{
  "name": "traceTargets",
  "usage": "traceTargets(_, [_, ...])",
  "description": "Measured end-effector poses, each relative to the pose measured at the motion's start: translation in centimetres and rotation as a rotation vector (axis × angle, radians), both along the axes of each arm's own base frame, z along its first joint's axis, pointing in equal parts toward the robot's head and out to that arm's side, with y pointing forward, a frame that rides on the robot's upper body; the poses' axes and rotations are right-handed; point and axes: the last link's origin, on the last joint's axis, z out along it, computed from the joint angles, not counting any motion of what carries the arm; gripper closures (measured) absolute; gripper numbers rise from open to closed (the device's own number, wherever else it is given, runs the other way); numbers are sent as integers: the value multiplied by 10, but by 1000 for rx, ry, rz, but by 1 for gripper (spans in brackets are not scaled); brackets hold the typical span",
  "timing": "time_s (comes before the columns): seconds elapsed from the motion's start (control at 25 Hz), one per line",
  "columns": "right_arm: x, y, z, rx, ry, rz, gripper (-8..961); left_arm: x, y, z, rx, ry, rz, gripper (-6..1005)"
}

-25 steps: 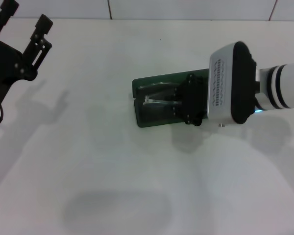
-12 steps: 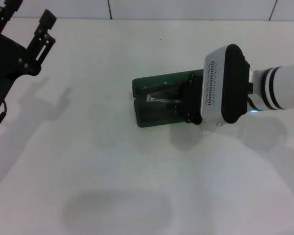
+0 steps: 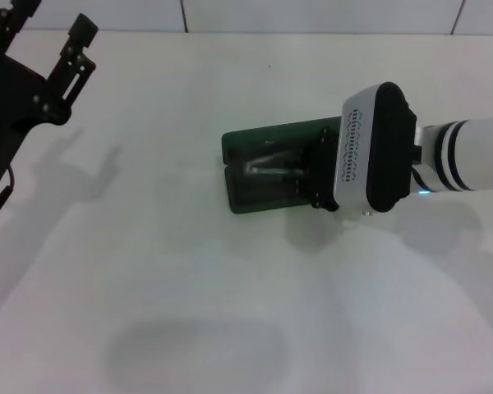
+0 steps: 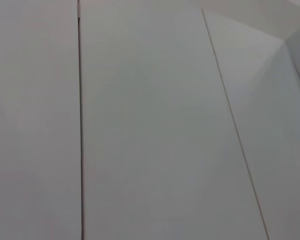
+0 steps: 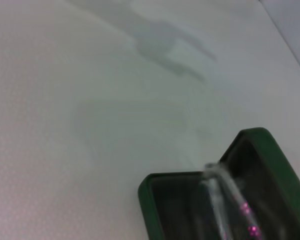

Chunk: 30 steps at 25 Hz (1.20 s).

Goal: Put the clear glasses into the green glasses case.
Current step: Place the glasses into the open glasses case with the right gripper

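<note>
The green glasses case (image 3: 255,195) lies open near the middle of the white table, its lid (image 3: 267,136) folded back on the far side. My right gripper (image 3: 300,174) reaches over the case from the right and is shut on the clear glasses (image 3: 261,168), which hang lengthwise just above the dark lining. In the right wrist view the clear glasses (image 5: 221,192) run over the hinge line between the two halves of the case (image 5: 155,200). My left gripper (image 3: 53,23) is raised at the far left, open and holding nothing.
The white table (image 3: 172,279) stretches all around the case. A tiled wall (image 3: 312,15) bounds its far edge. The left wrist view shows only pale panels (image 4: 150,125) with thin seams.
My right arm has shifted slightly left over the case, keeping the glasses in its fingers. The left gripper has hardly moved.
</note>
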Motion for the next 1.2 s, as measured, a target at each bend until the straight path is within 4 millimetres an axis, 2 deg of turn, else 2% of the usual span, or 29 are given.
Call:
traceTargets(0.24, [0,-3,-1,-8,2,1,774,0,1,1,4,0,-2,334])
traceTargets(0.44, [-8,-10,4,-30,37,4,617,-2,-1,1,5,-2,8,334])
traceTargets(0.64, [-9,-16,20,-73,81,-49,393,-5,-3,2,6,0,16,334])
traceTargets(0.96, [1,-17,14,-131,162,-167,379,-3,2,1,-3,12,17,334])
traceTargets(1.2, [2,-15,25,-160,262,-242,379,-2,3,0,-8,18,17,334])
